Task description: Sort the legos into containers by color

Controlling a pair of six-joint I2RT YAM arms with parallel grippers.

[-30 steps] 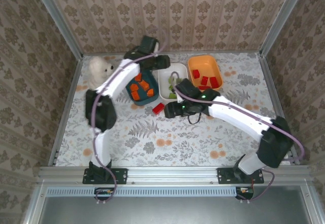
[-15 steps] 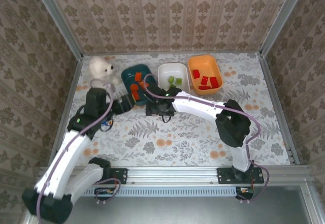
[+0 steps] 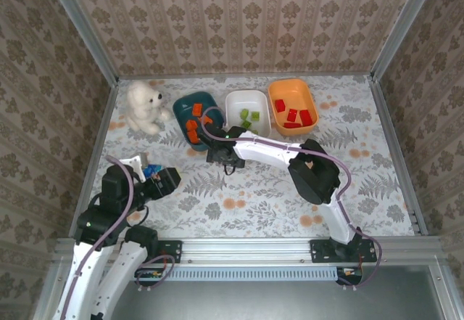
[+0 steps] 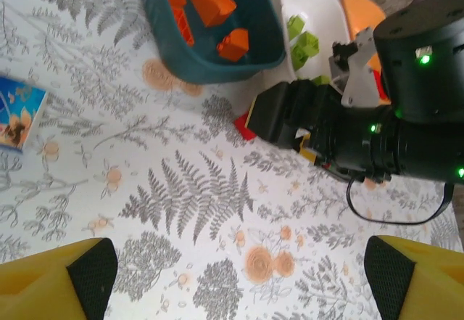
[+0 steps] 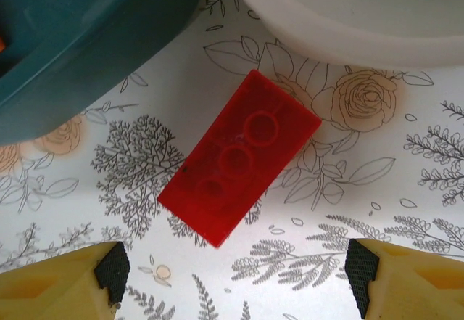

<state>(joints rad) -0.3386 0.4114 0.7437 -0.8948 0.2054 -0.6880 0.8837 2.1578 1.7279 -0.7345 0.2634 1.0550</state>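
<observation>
While our right gripper point(image 5: 235, 275) hangs spread over the table point(image 5: 406, 189) with nothing between its fingers, the red lego point(image 5: 239, 157) lies flat below it, centred between the two fingers and touching neither. Its long axis runs on a slant, from the near left finger towards the far right, so it sits roughly halfway between square and in line with the way the gripper closes. We judge that the wrist wants a turn before the descent, so that the fingers meet the brick's long sides and not its corners.

Just beyond the brick, to the gripper's far left, stands the teal dish point(image 5: 72, 37), and to its far right the white dish point(image 5: 348, 15); the brick lies near both but inside neither. Further right of the gripper sits the orange dish point(image 3: 292, 102), where the other red legos point(image 3: 293, 115) lie, and we take that as this brick's place.

Our left gripper point(image 4: 239, 273), also spread and empty, is well apart, so the right arm is plainly nearer.
</observation>
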